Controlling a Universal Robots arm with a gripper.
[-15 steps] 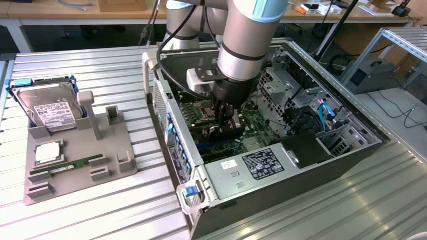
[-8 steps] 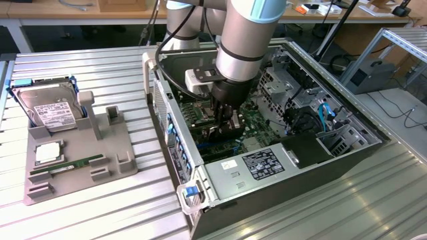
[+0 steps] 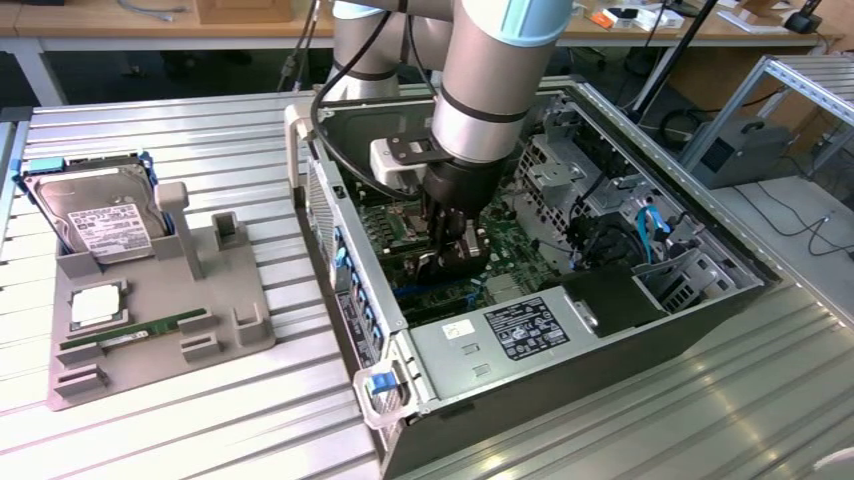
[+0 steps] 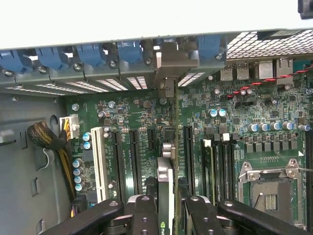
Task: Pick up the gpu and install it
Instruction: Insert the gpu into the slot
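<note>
In the exterior view we see the pincer (image 3: 451,248) down inside the open computer case (image 3: 587,345), pinching the gpu (image 3: 458,255) edge-on just above the motherboard (image 3: 514,240); the pickup looks done, the seating not yet.

In the wrist view the gpu (image 4: 165,176) stands on edge between the fingers (image 4: 145,215), its long axis running toward the case's rear slot brackets (image 4: 117,83), metal bracket end leading, over a motherboard slot.

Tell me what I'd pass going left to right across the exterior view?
Hard drive → grey parts holder with the green memory stick → open computer case, where the gripper holds the gpu.
</note>
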